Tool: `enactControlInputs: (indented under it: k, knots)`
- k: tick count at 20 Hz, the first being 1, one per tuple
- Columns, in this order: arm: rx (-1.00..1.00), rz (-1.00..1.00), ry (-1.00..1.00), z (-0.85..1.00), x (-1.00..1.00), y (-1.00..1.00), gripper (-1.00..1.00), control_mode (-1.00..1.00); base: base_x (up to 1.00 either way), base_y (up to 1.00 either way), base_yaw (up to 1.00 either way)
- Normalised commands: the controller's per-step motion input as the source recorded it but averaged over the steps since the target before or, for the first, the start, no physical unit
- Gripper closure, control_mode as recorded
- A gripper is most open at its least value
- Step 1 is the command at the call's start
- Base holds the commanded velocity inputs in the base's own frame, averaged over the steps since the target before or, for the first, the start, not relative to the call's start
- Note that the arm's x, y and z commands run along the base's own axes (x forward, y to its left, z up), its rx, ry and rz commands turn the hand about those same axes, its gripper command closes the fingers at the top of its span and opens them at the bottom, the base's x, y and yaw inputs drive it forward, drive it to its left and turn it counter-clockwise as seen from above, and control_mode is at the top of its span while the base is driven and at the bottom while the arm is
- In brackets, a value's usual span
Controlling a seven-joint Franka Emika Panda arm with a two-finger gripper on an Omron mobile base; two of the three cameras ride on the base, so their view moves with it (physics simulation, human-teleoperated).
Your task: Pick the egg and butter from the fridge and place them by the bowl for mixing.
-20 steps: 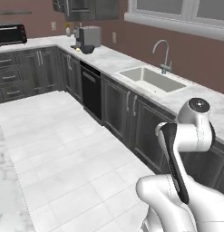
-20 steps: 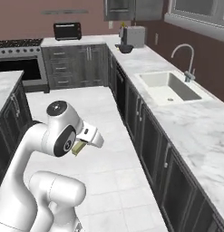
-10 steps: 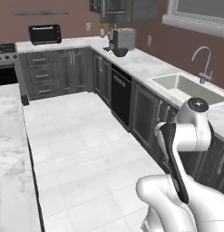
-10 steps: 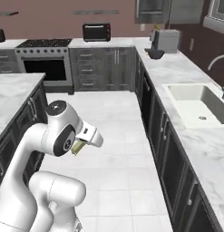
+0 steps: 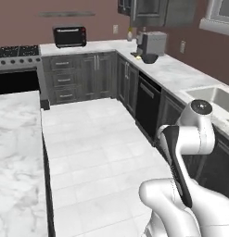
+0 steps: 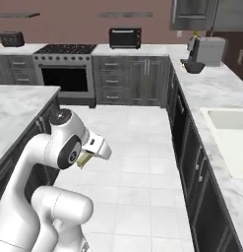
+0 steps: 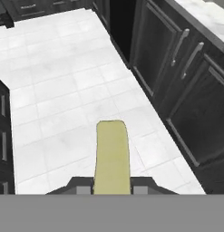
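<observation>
Hand view: fingers (image 7: pixel 112 189) pinch the butter (image 7: pixel 112 158), long axis running straight out from them over the floor — in the base views the bowl (image 6: pixel 194 66) sits far ahead on the right-hand bench (image 6: pixel 211 93), beside the coffee machine (image 6: pixel 209 50).

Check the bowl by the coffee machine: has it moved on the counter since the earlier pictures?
No. The bowl keeps its spot in front of the coffee machine; the whole view shifted because the base drove.
</observation>
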Motion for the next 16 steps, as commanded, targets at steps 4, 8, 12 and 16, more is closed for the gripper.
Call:
enactControlInputs:
  k: [4,8,12,16]
  knots:
    - [0.00,0.00,0.00,0.00,0.00,0.00,1.00,1.00,0.80,-0.08,0.23]
    - [0.00,0.00,0.00,0.00,0.00,0.00,1.00,1.00,0.80,-0.09,0.20]
    - [0.00,0.00,0.00,0.00,0.00,0.00,1.00,1.00,0.81,-0.13,0.16]
    - [0.00,0.00,0.00,0.00,0.00,0.00,1.00,1.00,0.81,-0.16,0.13]
